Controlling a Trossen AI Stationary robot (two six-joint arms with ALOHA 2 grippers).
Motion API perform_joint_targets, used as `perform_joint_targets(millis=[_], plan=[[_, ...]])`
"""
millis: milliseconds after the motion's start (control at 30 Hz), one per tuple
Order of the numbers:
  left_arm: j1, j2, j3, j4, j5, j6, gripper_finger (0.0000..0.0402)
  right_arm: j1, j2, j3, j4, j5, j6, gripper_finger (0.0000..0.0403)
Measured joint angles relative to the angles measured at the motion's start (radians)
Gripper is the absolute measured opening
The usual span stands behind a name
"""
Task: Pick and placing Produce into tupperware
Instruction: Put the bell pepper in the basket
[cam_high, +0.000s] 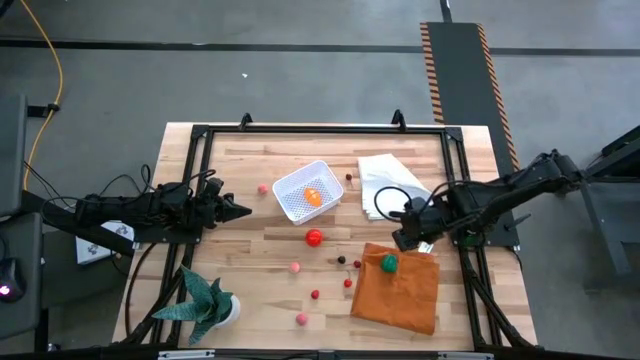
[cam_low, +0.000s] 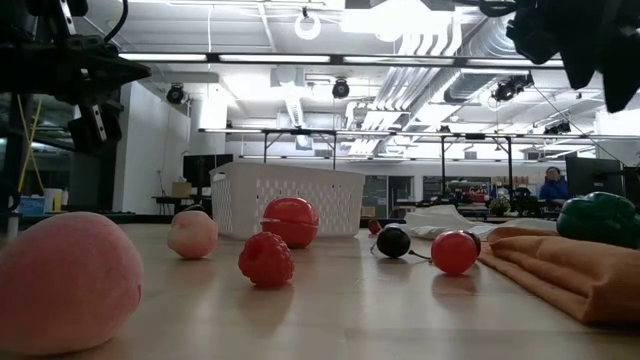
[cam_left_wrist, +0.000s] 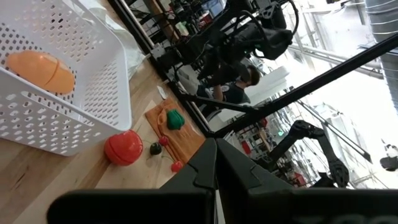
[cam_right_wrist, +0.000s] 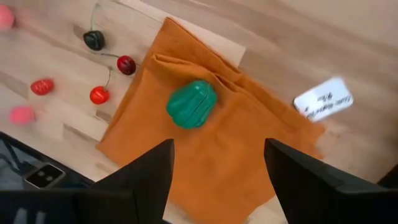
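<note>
The white perforated tupperware (cam_high: 296, 200) stands on the table at far centre, with an orange fruit (cam_high: 313, 196) inside. A red ball (cam_high: 314, 238) lies just near of it. Small red and pink produce (cam_high: 295, 267) and three cherries (cam_right_wrist: 93, 40) are scattered toward the near edge. A green piece (cam_right_wrist: 191, 104) rests on the orange cloth (cam_right_wrist: 211, 155). My right gripper (cam_right_wrist: 219, 146) hangs open above the cloth's far edge, pointing steeply down, the green piece just ahead of its fingers. My left gripper (cam_high: 240, 211) is shut, level, left of the tupperware (cam_left_wrist: 62, 106).
A white cloth (cam_high: 385, 178) lies at the far right. A green spiky potted plant (cam_high: 208, 305) stands at the near left corner. A white label card (cam_right_wrist: 323, 99) lies beside the orange cloth. A black frame (cam_high: 320, 128) rims the table.
</note>
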Motion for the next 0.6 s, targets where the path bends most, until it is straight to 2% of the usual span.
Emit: perform_joint_targets(millis=[300, 433, 600], plan=[[0.000, 0.000, 0.000, 0.000, 0.000, 0.047, 0.0001, 0.042, 0.032, 0.000, 0.112, 0.001, 0.237, 0.0240], [0.000, 0.000, 0.000, 0.000, 0.001, 0.064, 0.0001, 0.052, 0.102, 0.000, 0.164, -0.048, 0.288, 0.0240], [0.000, 0.000, 0.000, 0.001, 0.015, 0.090, 0.0001, 0.063, 0.212, 0.062, 0.109, -0.065, 0.325, 0.0240]])
